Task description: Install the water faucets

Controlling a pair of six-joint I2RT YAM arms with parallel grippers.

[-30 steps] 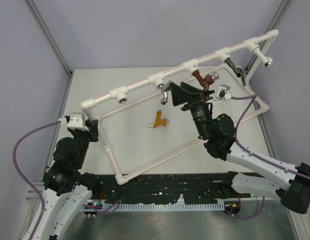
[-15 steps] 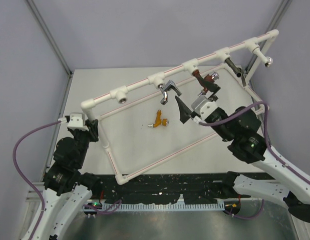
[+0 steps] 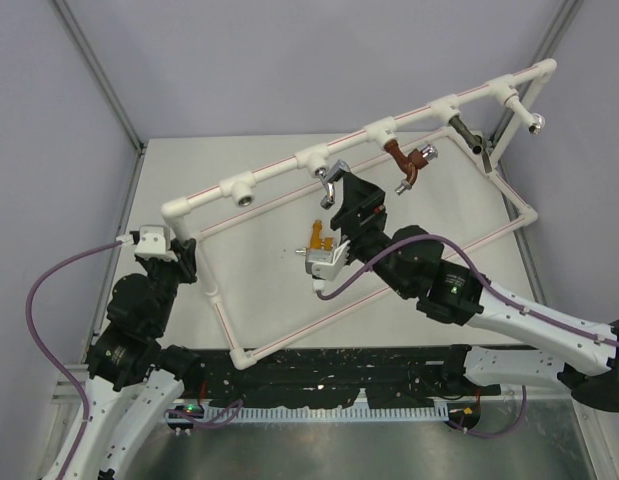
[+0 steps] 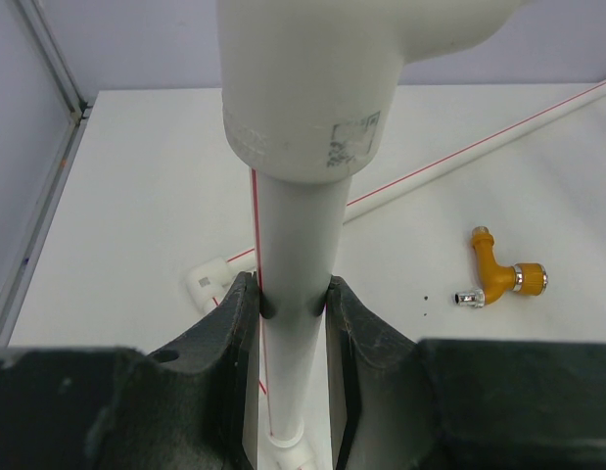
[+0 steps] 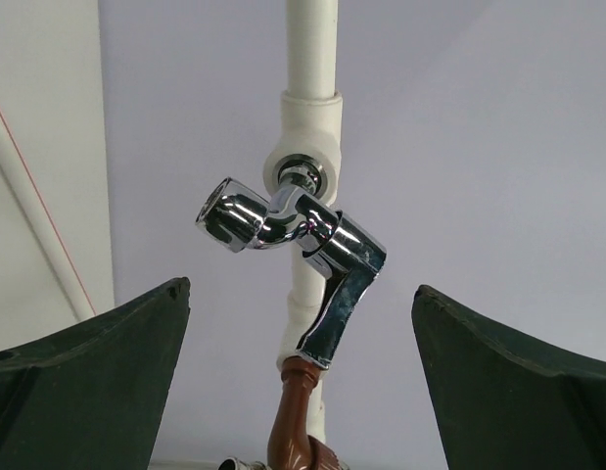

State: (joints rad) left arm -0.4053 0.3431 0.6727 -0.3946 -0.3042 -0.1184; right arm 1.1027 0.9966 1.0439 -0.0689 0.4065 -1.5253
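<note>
**Top external view.** The left gripper point(image 3: 184, 258) is clamping the upright post of the white pipe frame point(image 3: 289, 168), just below the corner elbow. This is probably bracing the frame so that it does not twist while a tap is being screwed in. The right gripper point(image 3: 354, 203) is pointing its spread jaws at the chrome faucet point(image 3: 332, 180), which is sitting in a tee socket of the top rail just ahead of them. The orange-yellow faucet point(image 3: 315, 240) is lying loose on the table point(image 3: 239, 160), behind and beneath the right jaws and partly covered by the wrist. The red-brown faucet point(image 3: 407, 162) and the dark grey faucet point(image 3: 467, 132) are hanging from sockets farther along the rail, off to one side of the jaws. An empty socket point(image 3: 242, 193) is showing between the two grippers.

**Left wrist view.** The jaws are closing on the post, with one finger touching each side. The orange-yellow faucet is lying to the right of the jaws, well apart, with nothing between.

**Right wrist view.** The jaws are standing wide open and gripping nothing. The chrome faucet is hanging centred between them, beyond the tips, and touching neither. Whether it is fully seated cannot be told. The red-brown faucet is showing near and below it, and could foul a finger during any turning.
</note>
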